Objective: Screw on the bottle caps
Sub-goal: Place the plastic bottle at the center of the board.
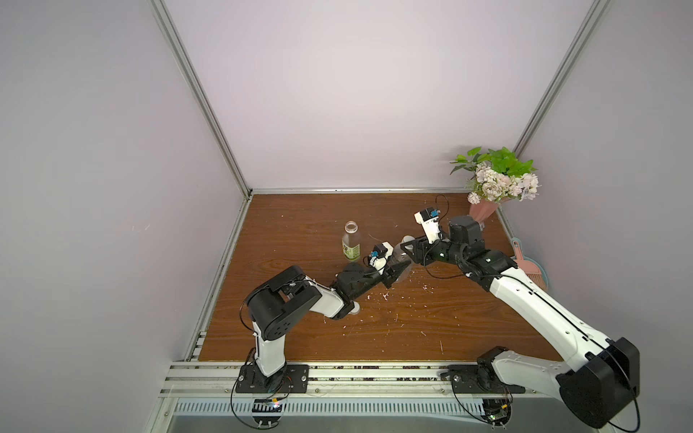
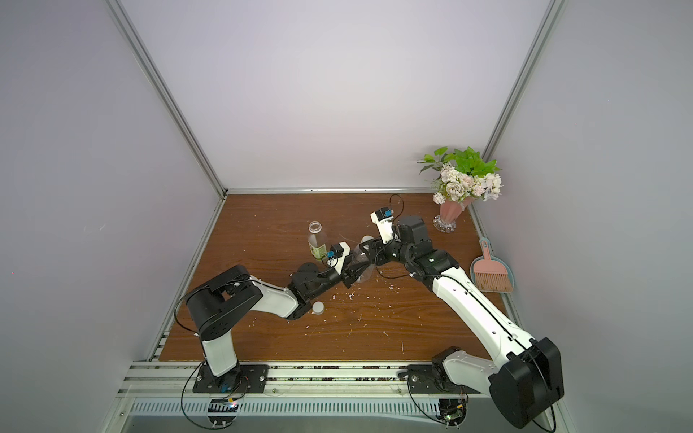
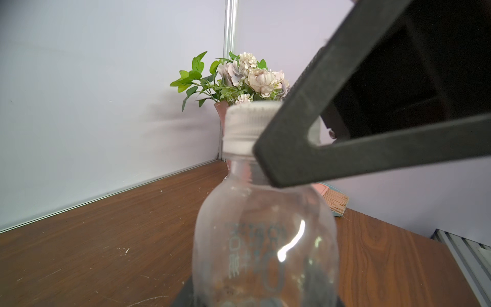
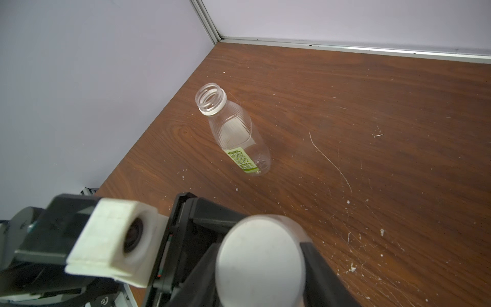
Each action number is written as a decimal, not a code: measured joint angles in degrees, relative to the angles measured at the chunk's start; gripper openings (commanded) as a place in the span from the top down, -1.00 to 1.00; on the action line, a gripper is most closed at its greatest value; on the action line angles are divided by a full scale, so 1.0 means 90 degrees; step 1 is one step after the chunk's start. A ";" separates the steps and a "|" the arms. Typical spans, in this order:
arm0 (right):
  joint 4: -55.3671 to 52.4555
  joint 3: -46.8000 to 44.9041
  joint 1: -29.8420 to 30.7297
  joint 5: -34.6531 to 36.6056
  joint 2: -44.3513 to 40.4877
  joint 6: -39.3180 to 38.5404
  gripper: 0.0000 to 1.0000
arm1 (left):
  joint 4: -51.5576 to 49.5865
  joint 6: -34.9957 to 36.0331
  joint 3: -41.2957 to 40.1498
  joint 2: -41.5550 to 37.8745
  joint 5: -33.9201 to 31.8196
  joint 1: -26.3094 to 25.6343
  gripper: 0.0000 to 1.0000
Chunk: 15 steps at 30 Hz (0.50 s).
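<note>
Table (image 1: 300,337): brown wood grain, filling the lower middle of both top views, scattered with white crumbs.

Left of centre, low: 1 loose cap (image 2: 318,307), white, flat on the wood, well below the raised left forearm.

Above it, centre-left: labelled bottle (image 1: 351,243), upright, neck open and uncapped, yellow-green label low on the body. It stands apart from both arms.

Centre: left gripper (image 1: 400,268) is clamped high on the body of the bare bottle (image 3: 265,239), which stands upright. In the left wrist view this bottle fills the lower middle of the frame, with faint print on the clear wall.

On its neck: fitted cap (image 1: 408,240), white and ribbed, sitting on the neck. Whether it is threaded down cannot be told.

Just right of centre: right gripper (image 1: 408,249) reaches in from the right, with 1 finger on each side of the fitted cap. The jaws are partly open; whether they press the cap cannot be told.

Upper right: flower vase (image 1: 482,212), pink, by the back corner.

Right edge: dustpan and brush (image 2: 491,270), propped against the wall.
</note>
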 measured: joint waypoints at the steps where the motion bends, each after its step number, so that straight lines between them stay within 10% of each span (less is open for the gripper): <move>1: 0.0002 0.0000 0.0012 0.0007 0.0010 -0.0015 0.23 | -0.0029 0.0000 0.0000 -0.0015 0.0000 0.0000 0.99; 7: 0.0034 -0.0002 0.0017 -0.0005 0.0039 0.0017 -0.07 | -0.0112 -0.0002 -0.0036 -0.0080 -0.0010 0.0000 0.99; 15: 0.0148 -0.0015 0.0019 -0.0002 0.0104 0.0012 0.62 | -0.0170 0.0000 -0.0053 -0.0124 0.0080 0.0002 0.99</move>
